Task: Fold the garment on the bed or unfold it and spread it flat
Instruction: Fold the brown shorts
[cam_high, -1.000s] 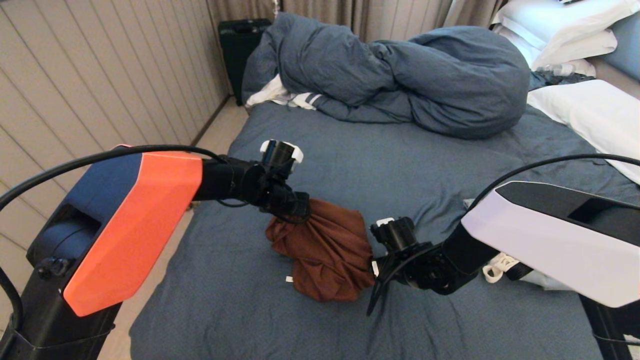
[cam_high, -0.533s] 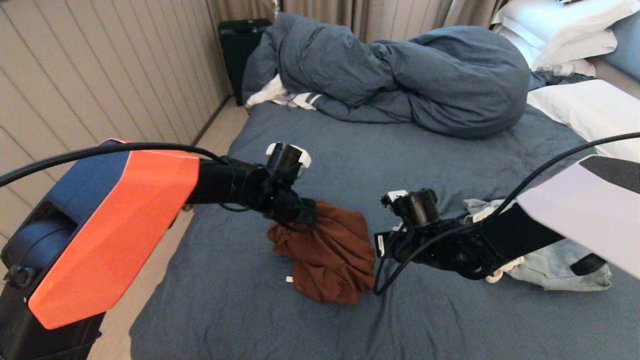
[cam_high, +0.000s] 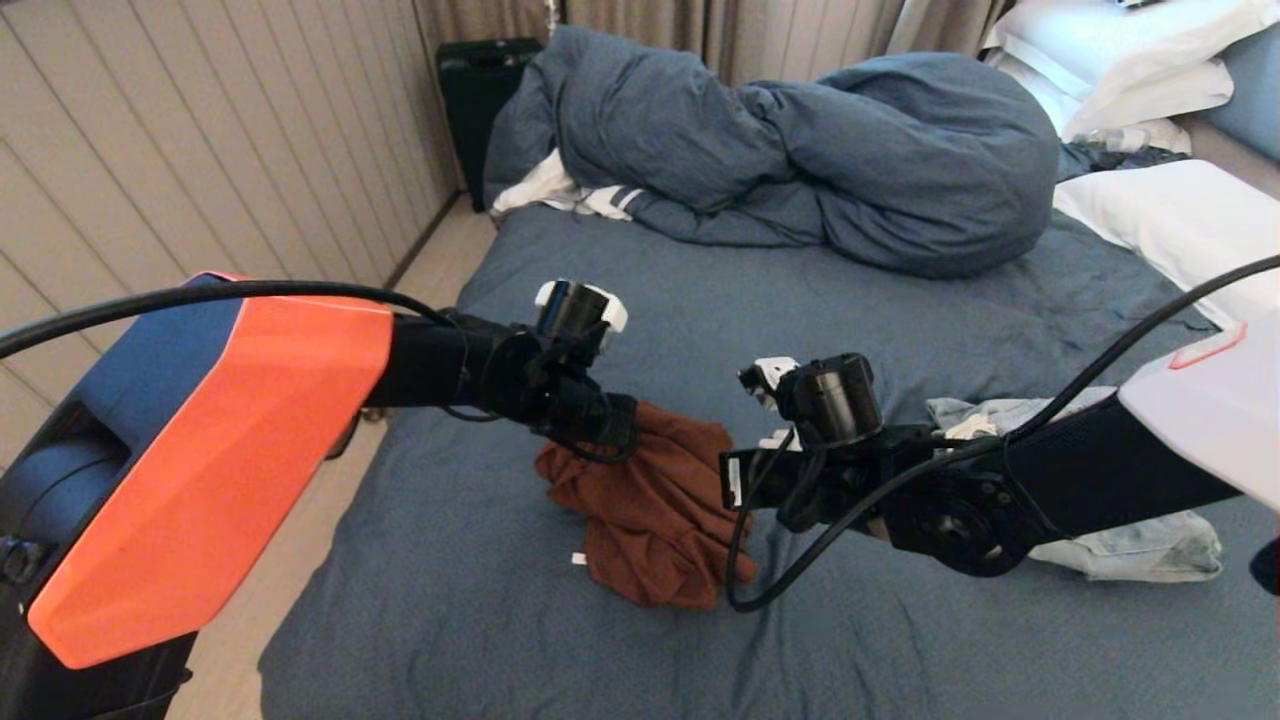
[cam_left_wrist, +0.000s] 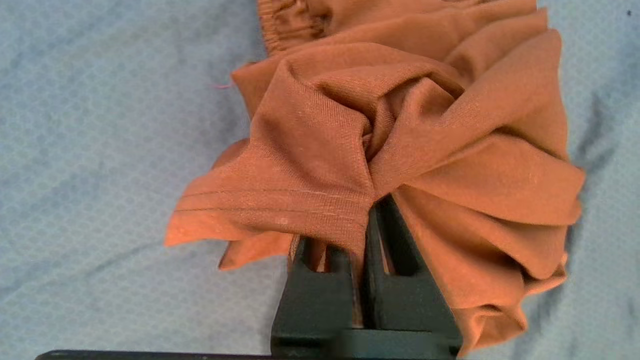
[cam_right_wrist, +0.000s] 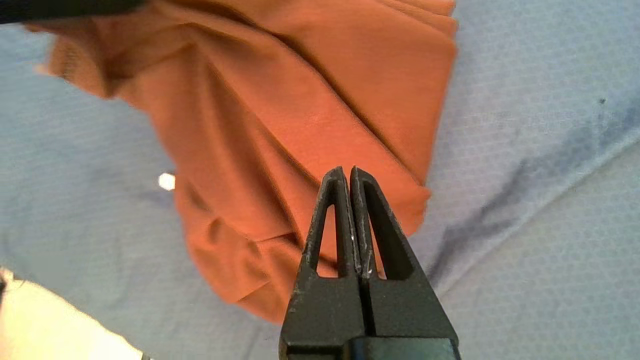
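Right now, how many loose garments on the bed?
2 clear ones. Rust-brown garment mid-bed between both arms. Light denim piece behind the right arm. White striped fabric under the duvet may be a third.

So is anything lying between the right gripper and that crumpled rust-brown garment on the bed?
Nothing visible does: the right gripper, fingers shut and empty, hangs just above the crumpled rust-brown garment. The left gripper pinches its other side.

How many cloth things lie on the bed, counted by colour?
Rust-brown: 1, the crumpled garment
Light blue denim: 1, the jeans
Slate-blue: 1, the bunched duvet
White: 3, the near pillow, the stacked pillows, and the striped white cloth under the duvet
Total: 6
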